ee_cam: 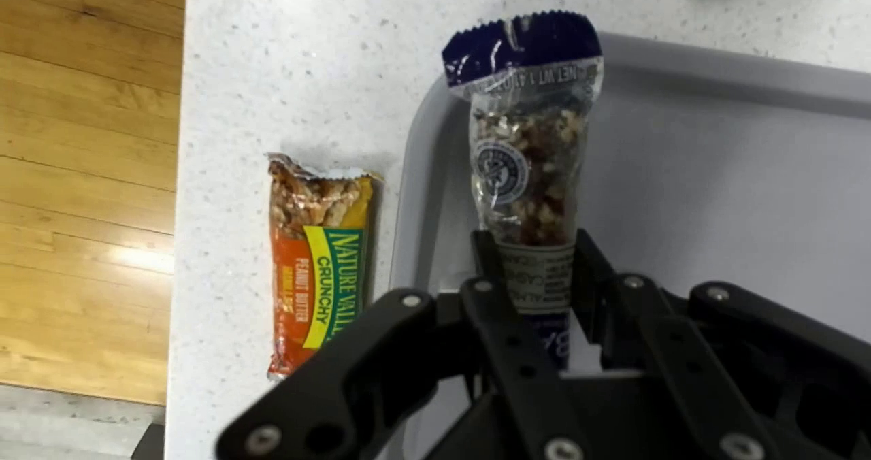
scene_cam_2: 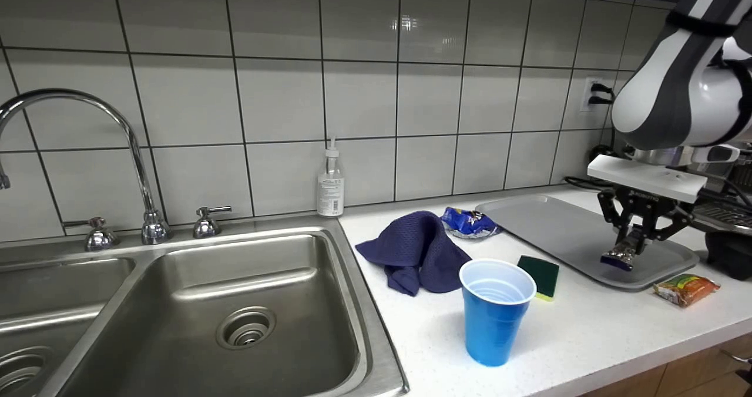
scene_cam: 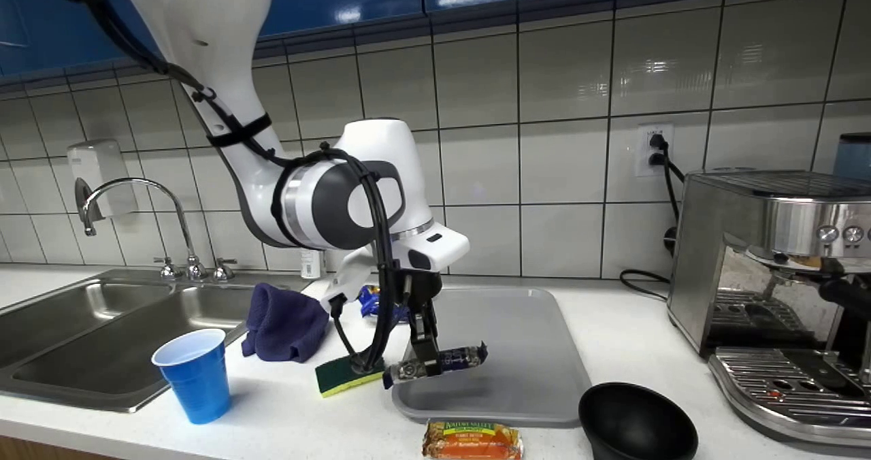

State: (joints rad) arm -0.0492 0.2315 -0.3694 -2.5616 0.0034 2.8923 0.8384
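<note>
My gripper [scene_cam: 427,361] is shut on a snack bar [scene_cam: 464,358] in a clear and dark blue wrapper. It holds the bar near its middle, above the grey tray [scene_cam: 524,378]. In the wrist view the bar [ee_cam: 534,154] lies between the two fingers [ee_cam: 529,263], and one end sticks out past them over the tray's corner. In an exterior view the gripper [scene_cam_2: 633,241] holds the bar [scene_cam_2: 620,256] tilted, above the tray [scene_cam_2: 552,224]. An orange and green granola bar [scene_cam: 473,439] lies on the counter just outside the tray; it also shows in the wrist view [ee_cam: 316,276].
A black bowl [scene_cam: 636,419] and a coffee machine [scene_cam: 776,242] stand beyond the tray. A green and yellow sponge [scene_cam_2: 539,275], a blue cup [scene_cam_2: 495,326], a purple towel [scene_cam_2: 414,250] and a blue packet [scene_cam_2: 468,222] lie between tray and sink [scene_cam_2: 367,303]. The wrist view shows the counter edge [ee_cam: 180,208].
</note>
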